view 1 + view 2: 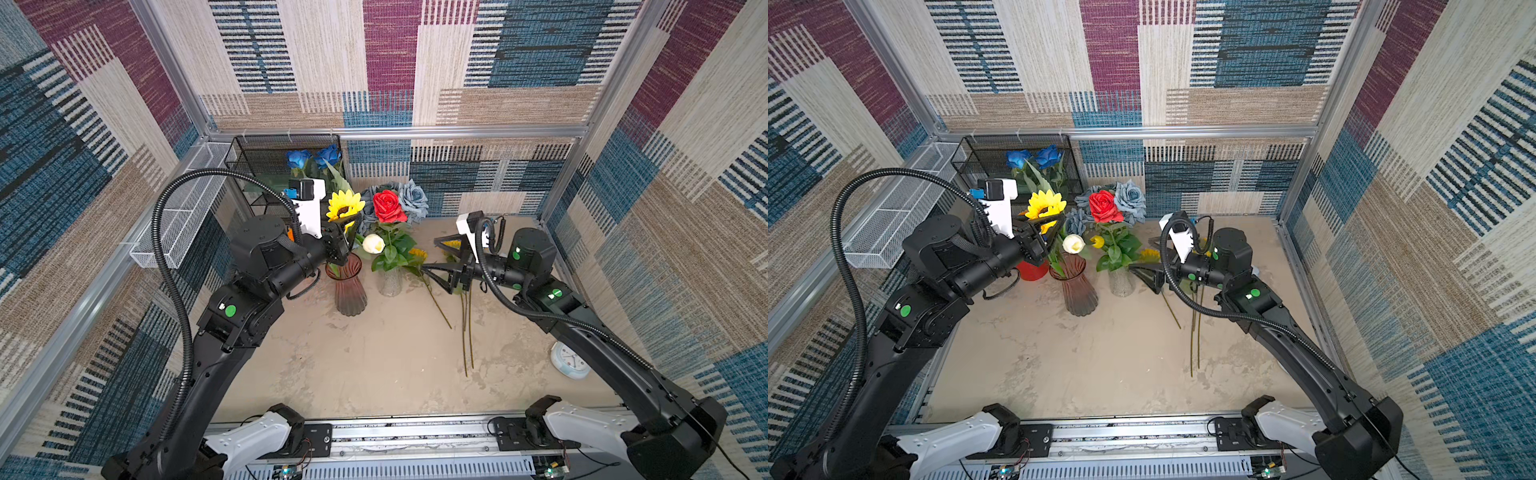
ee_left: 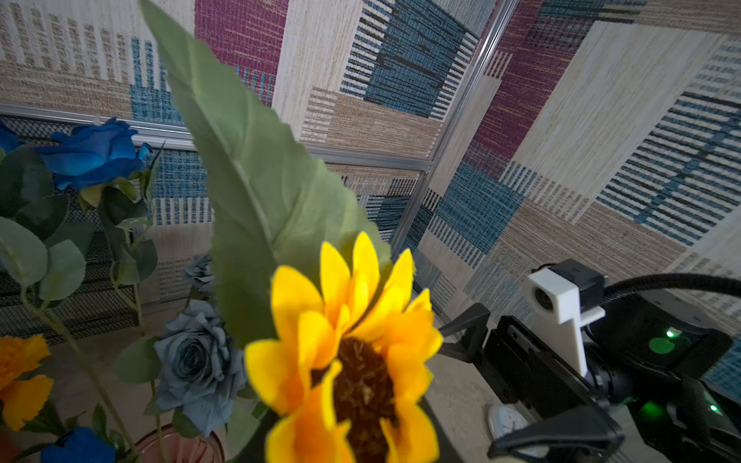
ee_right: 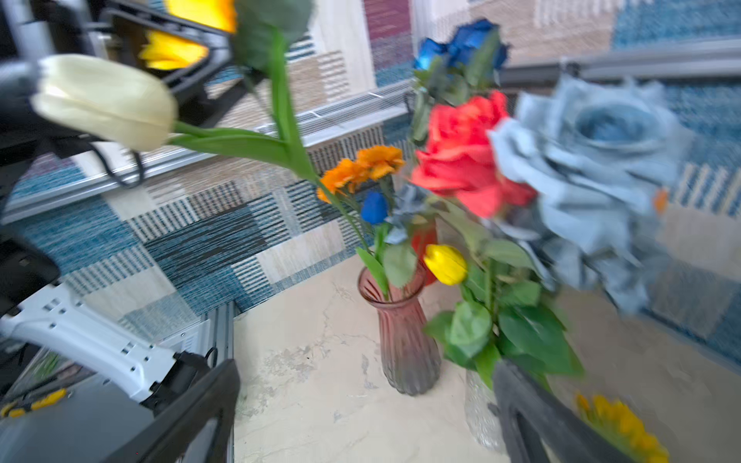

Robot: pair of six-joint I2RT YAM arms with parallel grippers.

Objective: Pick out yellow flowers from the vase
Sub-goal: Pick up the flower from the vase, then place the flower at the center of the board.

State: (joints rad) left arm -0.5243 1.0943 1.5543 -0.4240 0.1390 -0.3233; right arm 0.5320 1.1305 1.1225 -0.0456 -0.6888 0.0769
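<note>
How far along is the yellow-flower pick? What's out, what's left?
Done: sunflowers lie on the table by the open, empty right gripper. In hand: the left gripper is closed on a sunflower just under its head, and its stem apparently reaches into the pink vase. Left: that one, plus the yellow tulip standing below the red rose.

One pink vase (image 1: 351,291), one clear vase (image 1: 390,282), one red rose (image 1: 388,206), one white tulip (image 1: 373,243), one yellow tulip (image 1: 1097,242)

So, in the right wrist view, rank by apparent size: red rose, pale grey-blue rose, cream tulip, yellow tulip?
Largest: pale grey-blue rose.
Then red rose and cream tulip, about alike; nearness to the camera makes it unsure.
Smallest: yellow tulip.
</note>
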